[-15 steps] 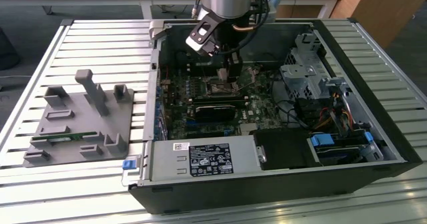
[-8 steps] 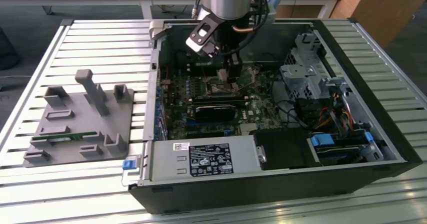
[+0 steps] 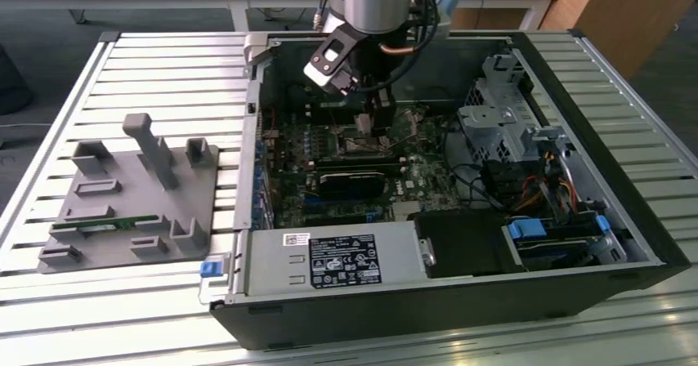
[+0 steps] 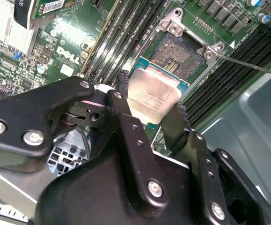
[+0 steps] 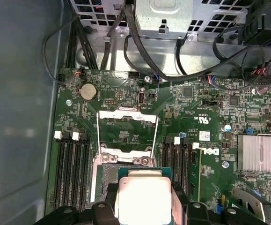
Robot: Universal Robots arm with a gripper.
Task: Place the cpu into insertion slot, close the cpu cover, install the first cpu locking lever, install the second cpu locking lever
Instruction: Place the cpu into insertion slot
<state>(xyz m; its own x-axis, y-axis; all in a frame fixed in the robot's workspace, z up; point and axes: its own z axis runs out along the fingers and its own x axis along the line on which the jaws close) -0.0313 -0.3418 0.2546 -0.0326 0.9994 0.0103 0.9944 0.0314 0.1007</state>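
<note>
Claw [image 4: 151, 95] clenched on the cpu [image 5: 144, 199], one finger on each of two opposite edges.

- Around: long black memory slots [image 5: 72, 166] run close on both sides of the claw. A thin lever rod [image 4: 247, 65] sticks out beside the insertion slot [image 4: 178, 54].
- The cpu cover [image 5: 126, 115] is swung open on the far side of the slot from the claw.
- Further off: coin battery [image 5: 88, 90], finned heatsink [image 5: 259, 152] and black cables [image 5: 126, 42].
- Exterior view: the claw is down inside the open computer case [image 3: 436, 301] on the slatted counter [image 3: 163, 64]. A grey fixture tray [image 3: 109, 211] sits well apart from it.
- Hard to tell: the chip overlaps the slot's near edge, and I can't tell whether they touch. The chip's underside is hidden.
- Chip: flat, dull silver top up, thin green border. The slot's dark centre lies just ahead of the claw.
</note>
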